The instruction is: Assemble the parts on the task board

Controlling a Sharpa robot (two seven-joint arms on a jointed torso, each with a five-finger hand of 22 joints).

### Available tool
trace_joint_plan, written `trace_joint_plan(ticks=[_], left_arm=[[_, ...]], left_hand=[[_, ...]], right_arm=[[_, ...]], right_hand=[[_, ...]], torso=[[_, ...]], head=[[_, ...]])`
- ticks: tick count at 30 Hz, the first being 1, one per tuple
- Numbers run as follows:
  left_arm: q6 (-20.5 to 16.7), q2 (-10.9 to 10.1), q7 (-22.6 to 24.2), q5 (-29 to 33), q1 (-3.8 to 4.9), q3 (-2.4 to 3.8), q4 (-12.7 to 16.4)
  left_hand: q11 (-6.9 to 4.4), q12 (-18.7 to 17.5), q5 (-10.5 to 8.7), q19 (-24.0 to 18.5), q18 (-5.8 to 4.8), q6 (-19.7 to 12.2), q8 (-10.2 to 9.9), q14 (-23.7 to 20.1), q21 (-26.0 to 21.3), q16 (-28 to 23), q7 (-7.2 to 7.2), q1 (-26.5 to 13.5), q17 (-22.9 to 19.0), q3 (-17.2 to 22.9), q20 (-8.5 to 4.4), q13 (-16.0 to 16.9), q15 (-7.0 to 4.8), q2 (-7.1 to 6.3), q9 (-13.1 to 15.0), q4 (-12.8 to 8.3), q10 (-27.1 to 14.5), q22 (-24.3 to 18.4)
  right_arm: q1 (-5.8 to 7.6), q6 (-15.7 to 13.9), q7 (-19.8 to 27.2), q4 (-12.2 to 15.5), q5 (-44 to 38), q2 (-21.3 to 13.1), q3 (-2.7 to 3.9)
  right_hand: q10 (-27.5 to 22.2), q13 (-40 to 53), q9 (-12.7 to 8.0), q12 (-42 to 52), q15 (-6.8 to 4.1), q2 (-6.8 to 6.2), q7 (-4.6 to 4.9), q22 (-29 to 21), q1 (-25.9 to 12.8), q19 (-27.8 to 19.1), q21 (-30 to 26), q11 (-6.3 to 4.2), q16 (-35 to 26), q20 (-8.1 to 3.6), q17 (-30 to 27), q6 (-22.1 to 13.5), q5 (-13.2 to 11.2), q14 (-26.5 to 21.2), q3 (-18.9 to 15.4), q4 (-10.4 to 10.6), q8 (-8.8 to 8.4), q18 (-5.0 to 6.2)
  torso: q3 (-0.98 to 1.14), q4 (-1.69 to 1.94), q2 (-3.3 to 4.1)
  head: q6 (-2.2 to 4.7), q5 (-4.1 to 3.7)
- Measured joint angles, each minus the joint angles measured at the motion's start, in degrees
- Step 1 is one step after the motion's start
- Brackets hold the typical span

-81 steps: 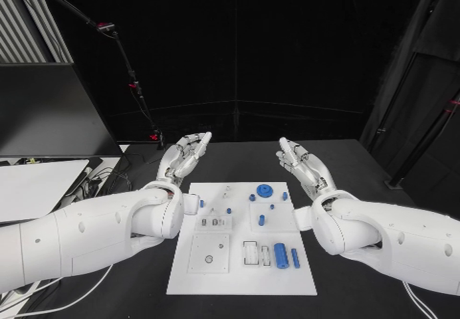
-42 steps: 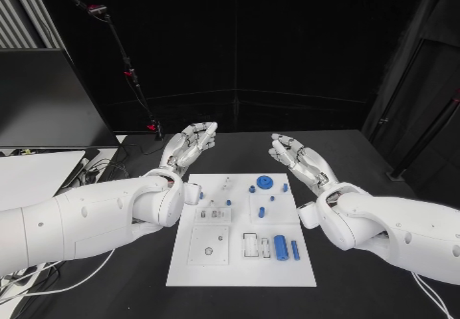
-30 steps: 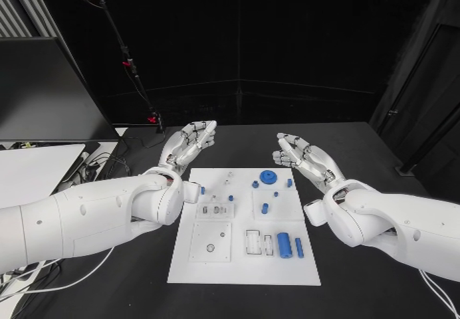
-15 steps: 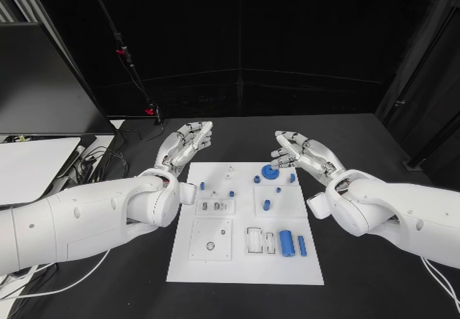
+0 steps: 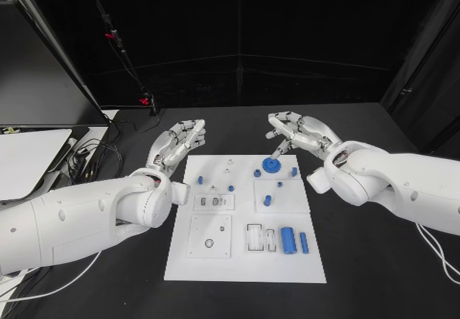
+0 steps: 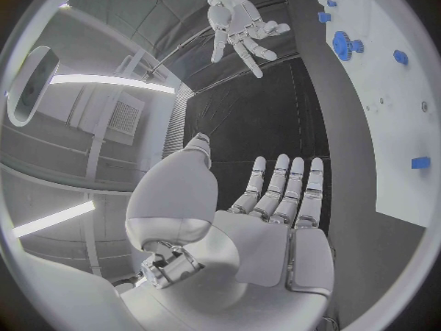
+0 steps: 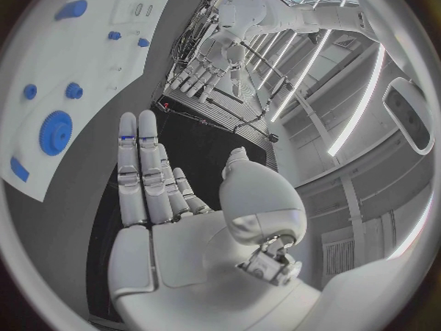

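The gear (image 5: 271, 164) lies at six o'clock just beside the right hand (image 5: 295, 133), nearer it than the left hand (image 5: 180, 141); both hands' fingers are apart, empty.

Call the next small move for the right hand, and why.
Probably lower the right hand onto the blue gear and close its fingers on it. The hand hangs open just past the far edge of the board, nearest the gear, which lies loose there. The left hand is open too, beside the board's far left corner, holding nothing.
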Motion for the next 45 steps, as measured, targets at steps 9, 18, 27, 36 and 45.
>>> trace_joint_plan(ticks=[9,18,27,36,45], left_arm=[[0.4,0.5,0.0,-0.1,0.27,0.00,0.4],[0.7,0.6,0.0,-0.1,0.29,-0.10,0.3],[0.8,0.4,0.0,-0.2,0.32,-0.33,0.4],[0.9,0.3,0.0,-0.2,0.32,-0.48,0.4],[1.0,0.3,0.0,-0.2,0.32,-0.64,0.4]], left_hand=[[0.00,0.2,0.00,0.2,-0.01,0.0,0.0,0.2,0.4,0.0,0.00,0.5,-0.2,0.0,0.21,-0.1,0.19,0.45,-0.3,0.0,0.0,0.2],[0.00,0.2,0.00,0.2,-0.01,0.0,0.0,0.2,0.4,0.2,0.00,0.5,-0.3,0.0,0.21,-0.2,0.19,0.45,-0.4,0.0,0.0,0.2],[-0.01,0.2,0.00,0.2,-0.01,0.0,0.0,0.2,0.4,0.2,0.00,0.5,-0.3,0.0,0.21,-0.2,0.19,0.45,-0.4,0.0,0.0,0.1],[-0.01,0.2,0.00,0.2,-0.01,0.0,0.0,0.2,0.4,0.2,0.00,0.7,-0.3,0.0,0.21,-0.2,0.19,0.68,-0.4,0.0,0.0,0.1],[-0.01,0.2,0.00,0.2,-0.01,0.0,0.2,0.2,0.4,0.2,0.00,0.4,-0.4,0.0,0.21,-0.2,0.19,0.91,-0.5,0.0,0.0,0.2]], right_arm=[[1.82,1.3,-2.2,-2.3,-6.1,1.0,0.03],[2.15,2.0,-2.8,-5.7,-13.7,3.3,0.02],[2.19,3.1,-8.4,-6.7,-28.9,5.6,-0.02],[2.09,3.6,-15.4,-7.5,-46.3,8.3,-0.03],[1.51,6.2,-21.4,-8.9,-57.9,11.1,-0.04]], right_hand=[[4.9,-0.1,0.2,-3.7,-4.67,2.04,-0.51,25.4,5.5,16.3,31.7,-3.14,50.6,-5.52,53.4,4.8,1.7,15.7,-2.6,0.0,-0.09,-1.07],[14.5,-0.1,1.4,-5.3,-3.23,-1.11,1.19,64.8,18.1,25.1,62.8,-3.34,60.4,-3.69,67.1,23.0,4.5,16.1,-0.8,-2.5,4.29,-8.11],[18.5,-0.1,0.8,-10.3,-5.91,-3.36,0.99,65.0,30.4,25.2,64.2,-5.33,60.7,-5.79,67.1,36.6,0.5,16.0,4.5,-8.3,-2.32,-8.09],[22.0,-0.1,0.8,-15.4,-7.37,-5.08,-1.14,65.0,35.3,25.3,64.5,-7.45,60.7,-7.41,67.1,41.9,0.5,16.1,5.8,-9.0,-8.03,-8.09],[23.0,-0.1,0.8,-18.7,-7.77,-5.43,-1.34,65.0,36.3,25.1,64.5,-7.58,60.7,-7.69,67.1,43.0,0.5,16.1,5.8,-8.0,-11.17,-8.09]], torso=[[-0.26,0.55,0.90],[-0.48,0.77,1.09],[-0.38,0.82,0.85],[-0.38,0.85,0.60],[-0.36,0.85,0.44]], head=[[-0.16,-0.98],[-0.63,-1.11],[-1.54,-0.75],[-2.22,-0.21],[-2.96,-0.03]])
